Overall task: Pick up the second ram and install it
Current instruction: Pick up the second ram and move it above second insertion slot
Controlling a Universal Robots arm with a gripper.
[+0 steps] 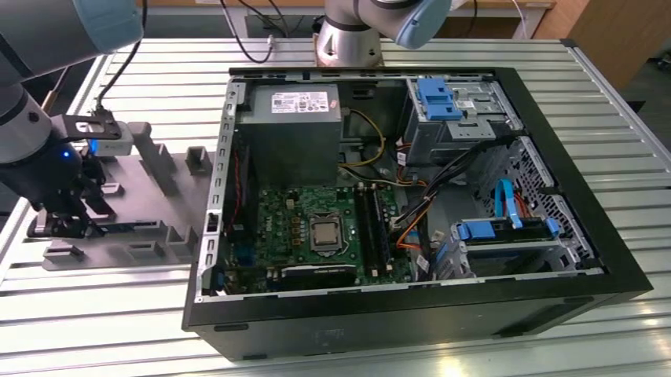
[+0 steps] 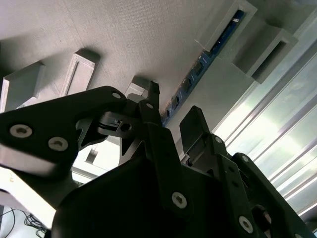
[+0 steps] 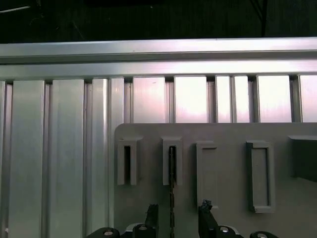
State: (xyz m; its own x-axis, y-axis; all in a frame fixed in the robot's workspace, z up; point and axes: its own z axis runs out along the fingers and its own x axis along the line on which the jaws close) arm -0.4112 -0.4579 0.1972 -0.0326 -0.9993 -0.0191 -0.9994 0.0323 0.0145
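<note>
A ribbed aluminium table [image 1: 441,53] carries a boxy black computer case [image 1: 419,310], lying open with its green motherboard [image 1: 283,212] facing up. On the exterior view's left of the case sits a matte grey fixture plate [image 1: 126,206] studded with rectangular slotted blocks. Over that plate hangs the angular black gripper [image 3: 178,212] - fingers spread, one on each side of the second ram [image 3: 172,191] with a gap on both sides, gripping nothing. The ram [image 2: 194,73] is a thin flat board with small chips along it, and it stands on edge in a grey block's [image 3: 165,163] narrow slot.
</note>
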